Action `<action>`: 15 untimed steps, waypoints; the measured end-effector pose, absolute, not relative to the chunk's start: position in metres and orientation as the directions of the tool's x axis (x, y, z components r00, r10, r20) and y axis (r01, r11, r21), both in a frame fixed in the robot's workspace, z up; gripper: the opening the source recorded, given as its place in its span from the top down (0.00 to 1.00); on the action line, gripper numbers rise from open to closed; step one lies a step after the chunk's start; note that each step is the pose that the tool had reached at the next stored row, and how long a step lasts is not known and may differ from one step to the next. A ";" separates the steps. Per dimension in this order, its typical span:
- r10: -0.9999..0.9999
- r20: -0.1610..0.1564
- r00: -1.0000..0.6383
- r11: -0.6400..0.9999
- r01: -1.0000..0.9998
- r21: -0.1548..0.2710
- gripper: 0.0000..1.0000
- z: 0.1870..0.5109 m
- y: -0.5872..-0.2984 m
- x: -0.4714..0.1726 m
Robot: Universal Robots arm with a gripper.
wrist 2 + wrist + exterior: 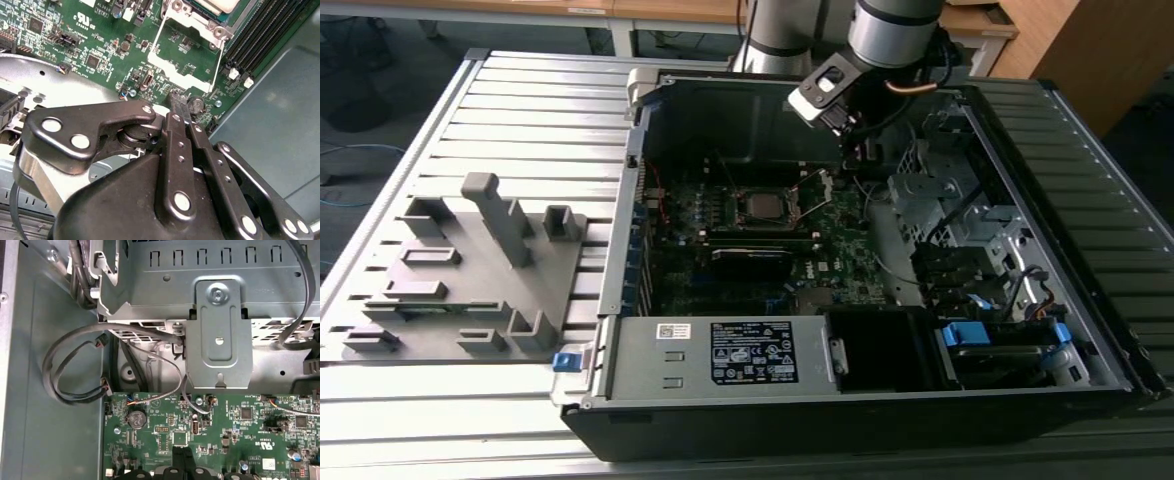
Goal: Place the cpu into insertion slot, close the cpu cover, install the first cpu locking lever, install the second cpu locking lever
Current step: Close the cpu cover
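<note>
The cpu (761, 206), a grey square chip, lies in the socket on the green motherboard (847, 250); in the second wrist view its corner (220, 4) shows at the frame edge. The cpu cover (817, 188), a thin silvery frame with a large cut-out, stands swung open beside the socket, and through its cut-out (187, 75) the board shows. My gripper (858, 152) hangs just past the cover's free edge, on the side away from the socket. Its black fingers (176, 120) are pressed together with nothing seen between them; the fingertips (182, 457) hover over the board.
The open computer case (720, 400) lies on a slatted metal table (520, 110). A grey fixture block (467, 270) stands at the exterior view's left. Cables (75, 365) and a metal bracket (217, 335) line the case wall near the gripper. Memory slots (260, 35) run beside the socket.
</note>
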State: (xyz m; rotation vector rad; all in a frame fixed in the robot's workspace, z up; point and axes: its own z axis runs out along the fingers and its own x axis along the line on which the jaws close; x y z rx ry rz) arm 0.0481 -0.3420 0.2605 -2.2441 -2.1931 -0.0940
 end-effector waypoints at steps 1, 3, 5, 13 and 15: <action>0.999 0.044 0.022 -0.024 0.999 0.040 0.89 0.261 -0.342 0.048; 0.999 0.044 0.022 -0.024 0.999 0.040 0.89 0.260 -0.342 0.048; 0.999 0.045 0.022 -0.024 0.999 0.040 0.89 0.259 -0.342 0.048; 0.999 0.043 0.022 -0.024 0.999 0.040 0.89 0.250 -0.342 0.050; 0.999 0.042 0.022 -0.024 0.999 0.040 0.89 0.248 -0.342 0.050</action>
